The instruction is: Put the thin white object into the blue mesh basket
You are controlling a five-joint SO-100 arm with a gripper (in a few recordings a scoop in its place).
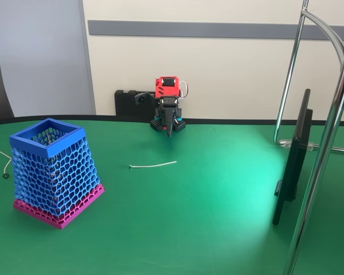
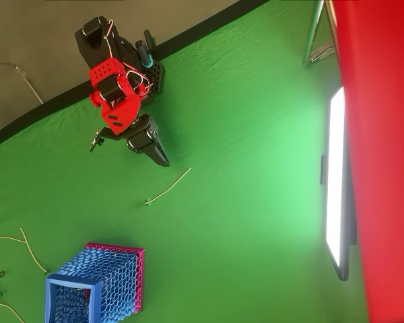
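My arm [image 2: 118,101] is made of red and black plastic parts, with some teal pieces near my base [image 1: 167,124]. Thin red and white wires loop beside my red upper part. My gripper [image 2: 163,160] is black and pointed.

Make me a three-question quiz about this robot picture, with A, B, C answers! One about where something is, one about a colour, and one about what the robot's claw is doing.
1. Where is the thin white object?
A. Inside the basket
B. Flat on the green table, between the arm and the basket
C. In the gripper

2. What colour is the band at the bottom of the blue mesh basket?
A. Magenta
B. Yellow
C. Black

3. What is the gripper holding?
A. The white strand
B. The basket
C. Nothing

Answers:
1 B: in both views the strand lies on the green table, apart from the basket and the arm.
2 A: a magenta band runs round its base.
3 C: the gripper points down near the arm's base with nothing in it.
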